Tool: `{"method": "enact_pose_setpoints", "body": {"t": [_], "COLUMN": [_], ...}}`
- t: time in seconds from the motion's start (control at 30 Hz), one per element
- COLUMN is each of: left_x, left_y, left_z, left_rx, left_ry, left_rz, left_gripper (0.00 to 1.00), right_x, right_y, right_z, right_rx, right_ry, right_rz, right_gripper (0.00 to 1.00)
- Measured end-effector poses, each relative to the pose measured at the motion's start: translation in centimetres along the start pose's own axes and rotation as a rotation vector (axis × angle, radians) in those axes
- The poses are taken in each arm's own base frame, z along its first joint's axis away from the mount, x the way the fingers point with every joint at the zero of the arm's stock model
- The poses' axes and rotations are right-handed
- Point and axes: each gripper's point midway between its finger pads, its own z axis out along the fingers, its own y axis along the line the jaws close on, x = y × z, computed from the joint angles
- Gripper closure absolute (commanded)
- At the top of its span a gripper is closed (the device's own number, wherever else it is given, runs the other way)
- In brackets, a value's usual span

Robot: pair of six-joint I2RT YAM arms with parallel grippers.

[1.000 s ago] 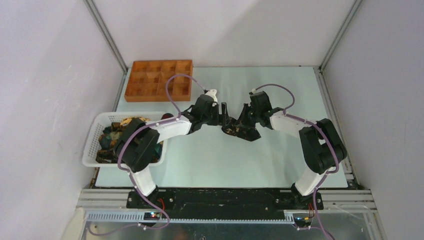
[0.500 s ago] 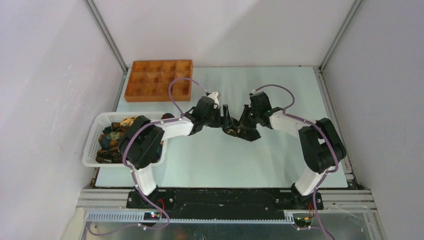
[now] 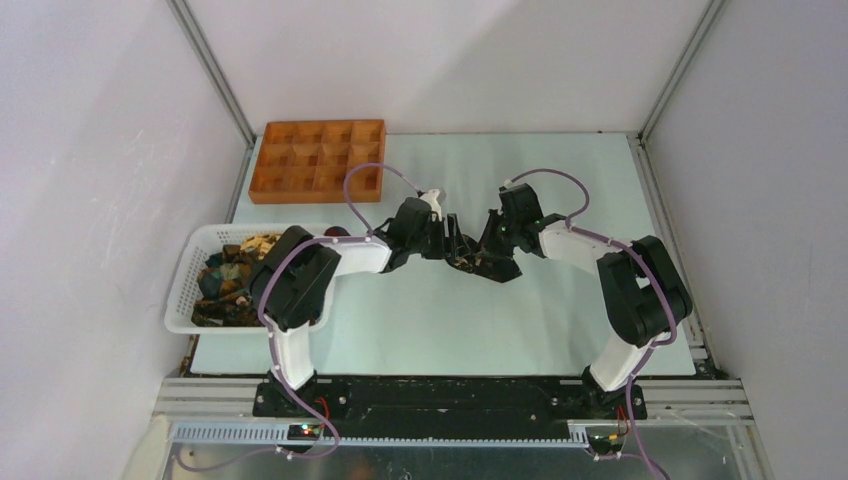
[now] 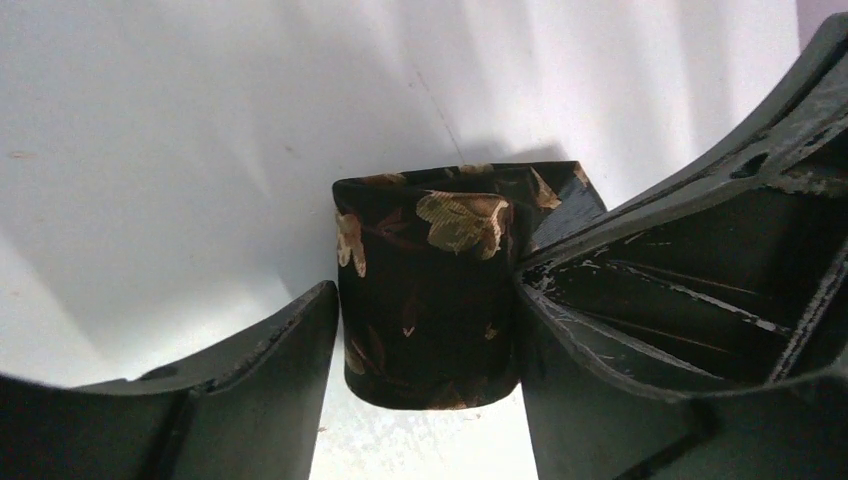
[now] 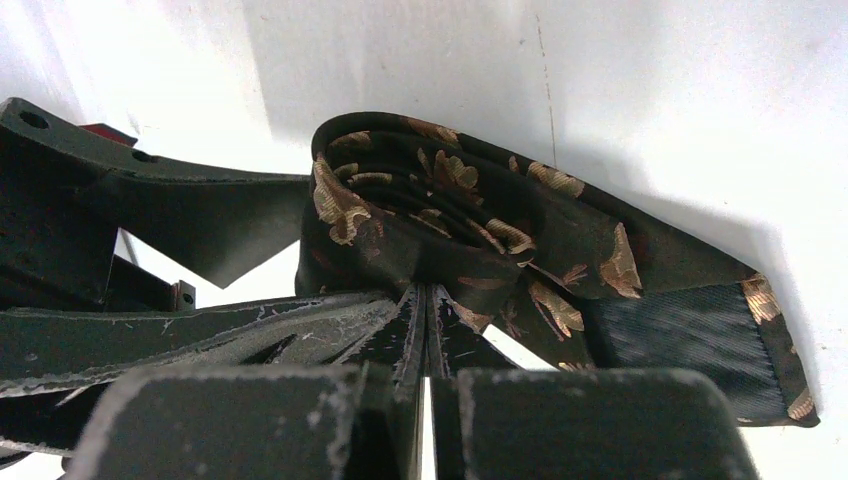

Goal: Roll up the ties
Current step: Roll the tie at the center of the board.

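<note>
Both arms meet at a rolled tie [image 4: 430,330], which stands on the tabletop [image 3: 450,330] nearer than the orange tray [image 3: 322,160] and to its right.
The left gripper [image 4: 422,285] has its open jaws on both sides of the roll, closing but not yet grasping it. The right gripper [image 5: 427,295] has its jaws clenched on a fold at the roll's edge, beside the flat tail end [image 5: 690,340]. More ties [image 3: 225,280] fill the white basket [image 3: 190,270], nearer than the tray and to its left.

No text, label, brand or number can be read in any view. The rolled tie [image 4: 425,290] bears only a leafy print. A small board [image 3: 305,431] on the near rail may carry markings, but it is too small to tell.
</note>
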Motion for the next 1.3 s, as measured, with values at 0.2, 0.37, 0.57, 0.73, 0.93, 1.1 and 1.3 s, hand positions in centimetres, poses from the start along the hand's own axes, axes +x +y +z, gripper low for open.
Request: {"method": "enact_pose_setpoints", "body": {"t": [0.2, 0.37, 0.57, 0.73, 0.93, 1.1, 1.3], "left_x": [0.0, 0.0, -0.1, -0.5, -0.6, -0.3, -0.7], "left_y": [-0.5, -0.5, -0.5, -0.8, -1.4, -1.6, -1.7], "left_z": [0.1, 0.1, 0.1, 0.1, -0.1, -0.4, -0.9], "left_rx": [0.029, 0.028, 0.006, -0.056, -0.140, -0.192, -0.287], "left_ry": [0.002, 0.002, 0.017, 0.032, 0.049, 0.060, 0.065], "left_rz": [-0.007, -0.005, -0.005, 0.041, 0.126, 0.174, 0.254], "left_gripper": [0.49, 0.51, 0.52, 0.52, 0.52, 0.51, 0.51], "right_x": [0.0, -0.6, -3.8, -5.3, -3.4, -2.3, -2.4], "right_y": [-0.3, -0.6, 0.2, -0.1, -3.4, -4.8, -4.9], "right_z": [0.0, -1.0, -5.2, -8.0, -7.6, -7.2, -7.4], "right_rx": [0.009, 0.017, -0.004, -0.009, 0.050, 0.080, 0.077], "right_ry": [0.000, -0.014, -0.139, -0.226, -0.190, -0.163, -0.172], "right_rz": [-0.009, -0.017, -0.032, -0.038, -0.002, 0.018, 0.019], "right_gripper": [0.90, 0.84, 0.83, 0.83, 0.82, 0.82, 0.82]}}
